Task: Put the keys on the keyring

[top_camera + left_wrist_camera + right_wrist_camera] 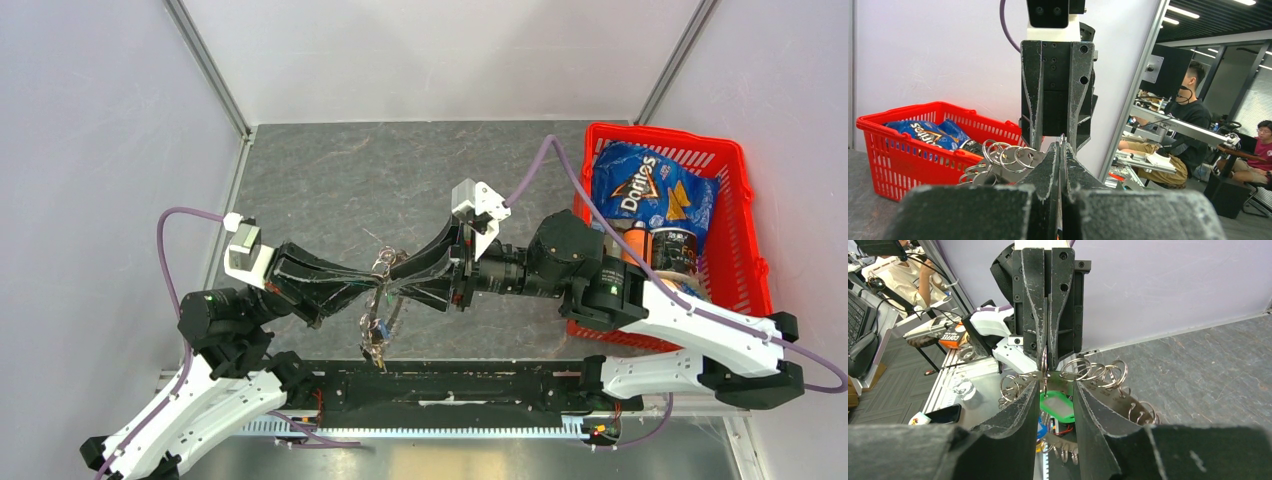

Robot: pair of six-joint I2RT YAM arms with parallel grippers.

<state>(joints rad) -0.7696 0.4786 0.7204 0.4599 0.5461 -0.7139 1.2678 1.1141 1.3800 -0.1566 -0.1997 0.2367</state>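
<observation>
Top external view: the grey, stone-veined table (pixel 330 170) carries a red latticed plastic basket (pixel 755 230) at three o'clock, with a glossy blue crisp bag (pixel 645 190) crumpled inside.

Near the centre the black left gripper (pixel 375 290) and black right gripper (pixel 400 282) meet tip to tip. The keyring (pixel 383 265), a flat grey toothed metal disc fringed with thin bright wire loops, hangs between them clear of the table, and its tail droops toward six o'clock.

The left claw is pressed fully together, pinching a thin metal loop of the bunch edge-on. The right claw stands partly apart, straddling the disc; I cannot tell whether its scuffed pads actually bear on it.

Through that gap shows the small key with a bright green plastic head (pixel 1057 405), hanging just under the disc. Whether it is threaded on is hidden, and the black-headed key I cannot pick out. I judge the threading to be under way, not finished.
</observation>
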